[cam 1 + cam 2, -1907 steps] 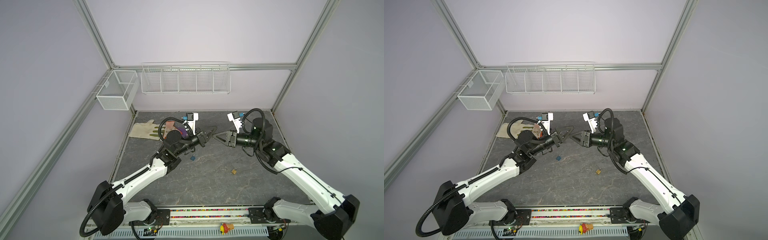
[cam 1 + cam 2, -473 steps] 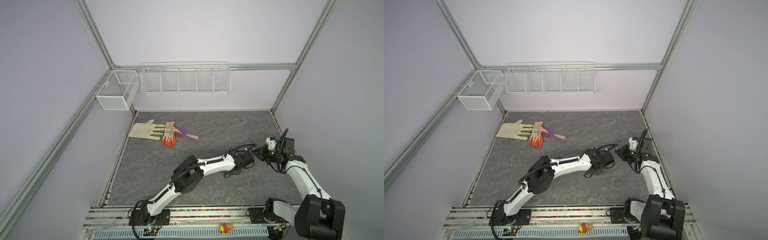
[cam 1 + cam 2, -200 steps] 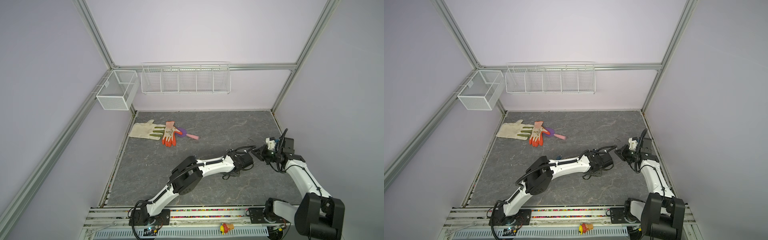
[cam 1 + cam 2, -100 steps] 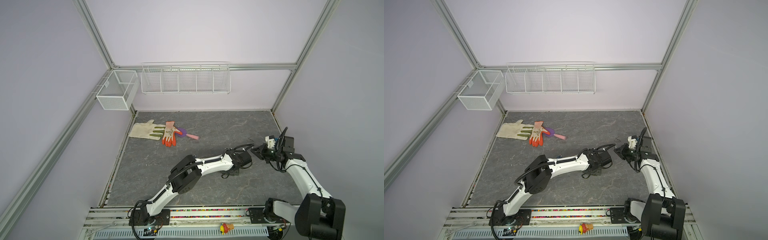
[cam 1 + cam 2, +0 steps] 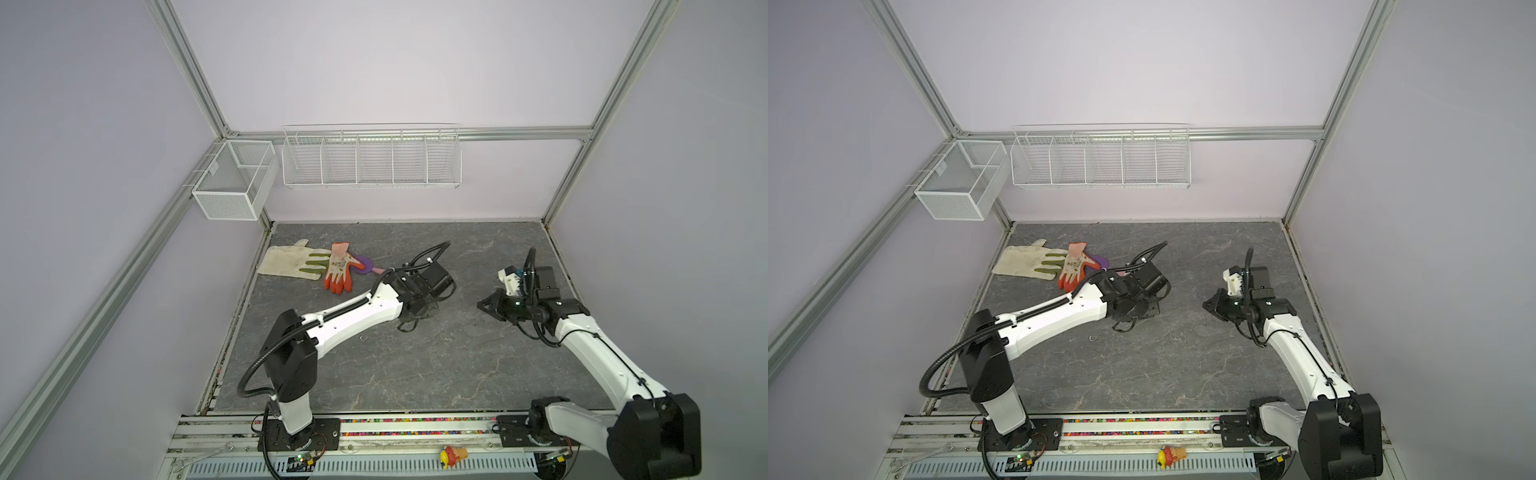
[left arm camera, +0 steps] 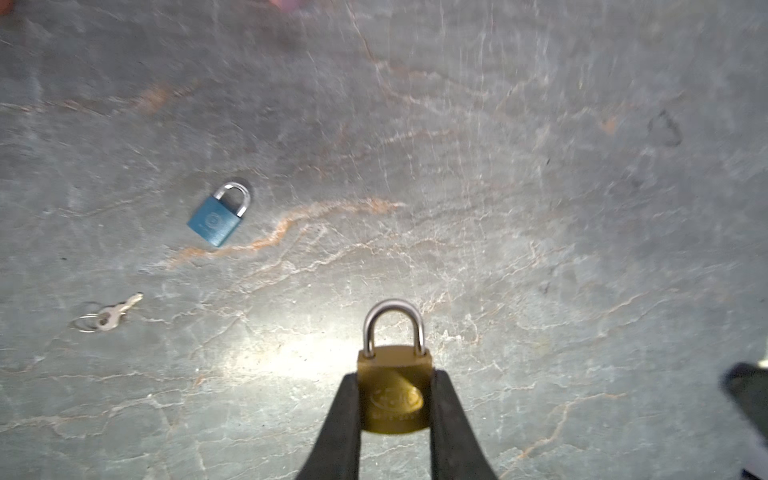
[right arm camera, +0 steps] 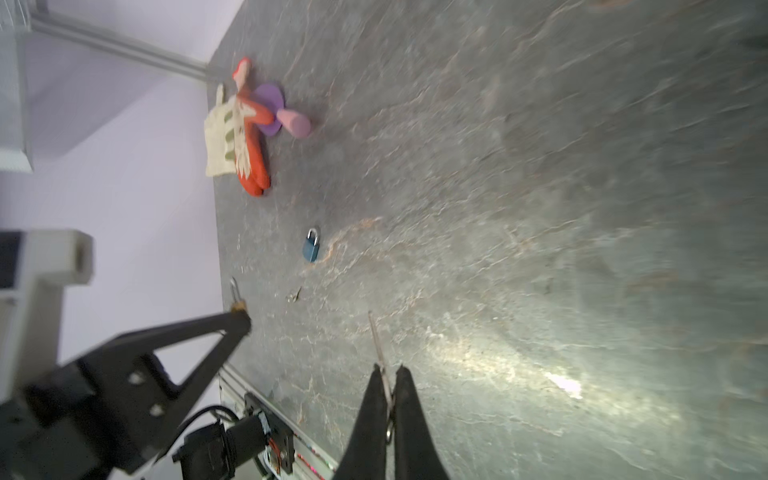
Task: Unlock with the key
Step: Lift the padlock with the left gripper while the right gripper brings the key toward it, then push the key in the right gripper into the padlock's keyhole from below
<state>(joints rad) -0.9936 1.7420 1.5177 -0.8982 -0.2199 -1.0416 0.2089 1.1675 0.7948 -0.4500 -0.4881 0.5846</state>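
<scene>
In both top views the hands sit well apart above the counter (image 5: 415,374). The right hand (image 5: 482,306) must cross that gap, and a skewed approach would miss the keyhole. Two gloves, one cream glove (image 5: 286,259) and one orange glove (image 5: 340,272), lie far off.

In the left wrist view the left hand (image 6: 395,376) pinches the brass padlock (image 6: 392,395) by its sides, shackle shut. An inserting push could likely twist it or slide it out. Padlocks: two, counting the blue padlock (image 6: 216,220) on the counter. A spare key (image 6: 110,318) lies near it.

In the right wrist view the right hand is pressed together on the key (image 7: 377,338), its blade jutting out. So thin a thing may pivot. Keys: two; this one may not fit.
</scene>
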